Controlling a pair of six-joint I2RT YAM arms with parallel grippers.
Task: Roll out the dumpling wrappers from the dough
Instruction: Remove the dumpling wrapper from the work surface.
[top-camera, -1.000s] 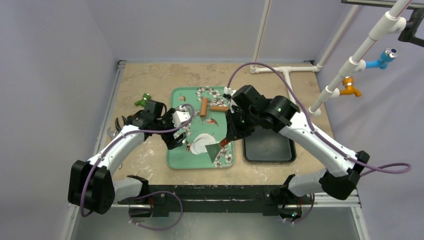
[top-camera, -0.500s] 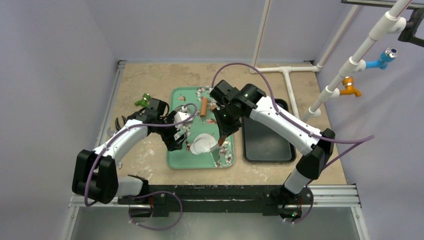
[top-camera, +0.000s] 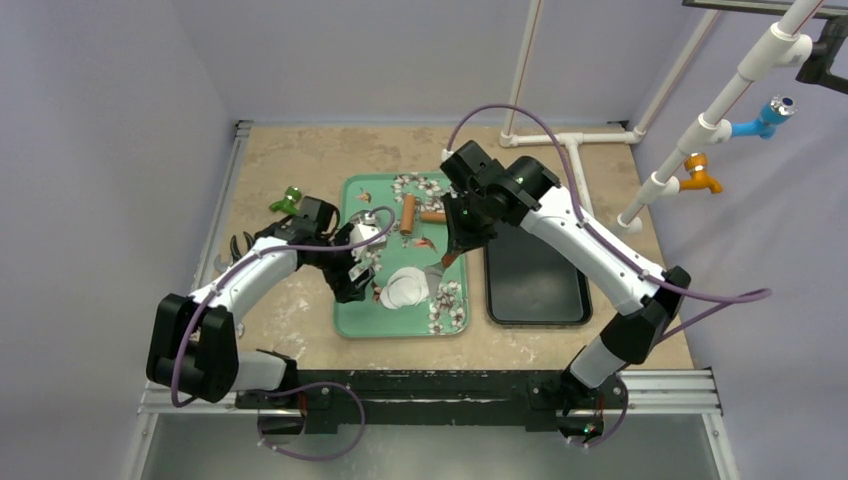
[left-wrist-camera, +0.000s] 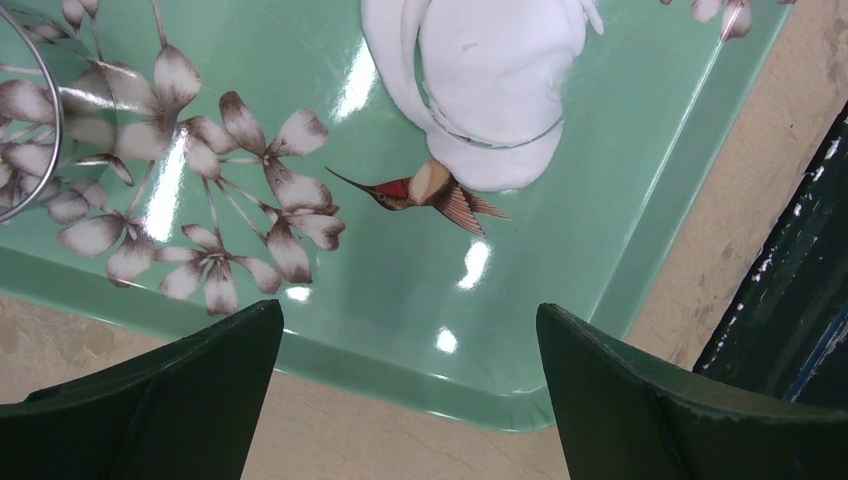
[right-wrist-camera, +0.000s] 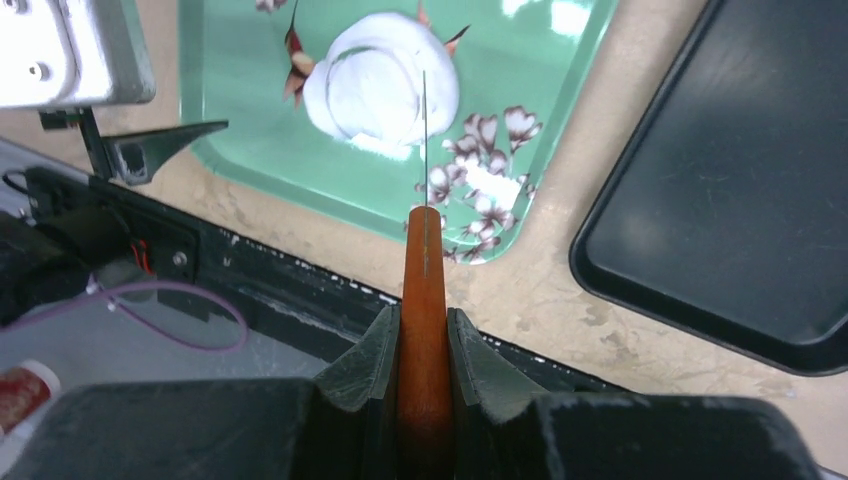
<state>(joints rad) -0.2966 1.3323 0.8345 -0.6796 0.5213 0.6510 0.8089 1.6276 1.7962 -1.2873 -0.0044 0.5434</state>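
Dough (top-camera: 405, 288) lies flattened as a white round in the near half of the green floral tray (top-camera: 357, 318). Right end effector (right-wrist-camera: 424, 335) is clamped on an orange-handled blade tool (right-wrist-camera: 424, 270), its thin edge aimed at the round. Left end effector (left-wrist-camera: 410, 400) stands wide and holds nothing, just beside the round. Risk: a steep descent could let the blade tear or drag the soft, sticky dough. No legible brand or writing.
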